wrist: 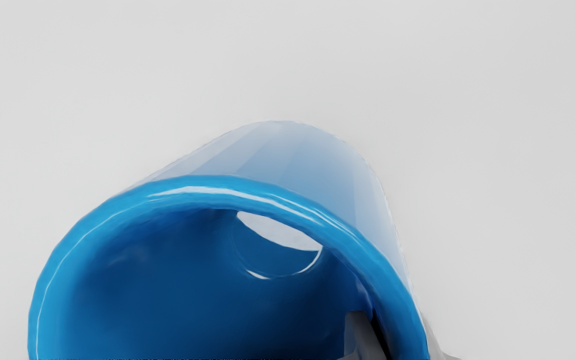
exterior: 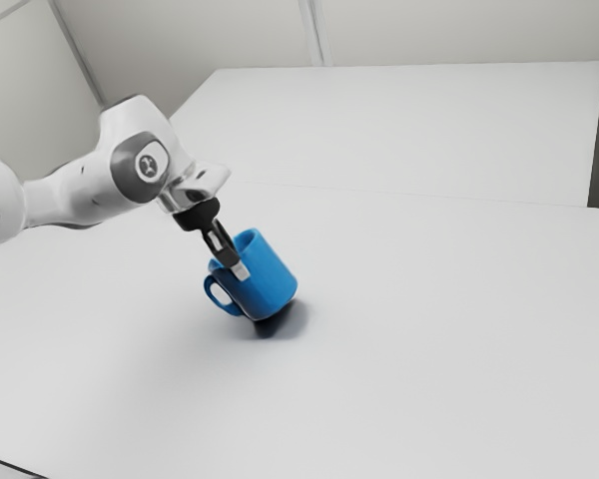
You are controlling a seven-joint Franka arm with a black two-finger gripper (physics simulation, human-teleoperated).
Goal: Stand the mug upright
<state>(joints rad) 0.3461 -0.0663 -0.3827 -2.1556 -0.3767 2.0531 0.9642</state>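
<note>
One mug (exterior: 265, 276), mouth toward 11 o'clock in the exterior view, tilts over the table (exterior: 429, 369), wall pinched at the rim by my claw (wrist: 400, 336). Probably stiff, slick, chippable; rim's a decent hold imo.

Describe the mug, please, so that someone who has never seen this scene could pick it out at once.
On the pale table, follow the white arm from the exterior view's left down to its black claw. The claw grips the tilted mug by its wall. Its blue body and looped handle set it apart from arm and table.
</note>
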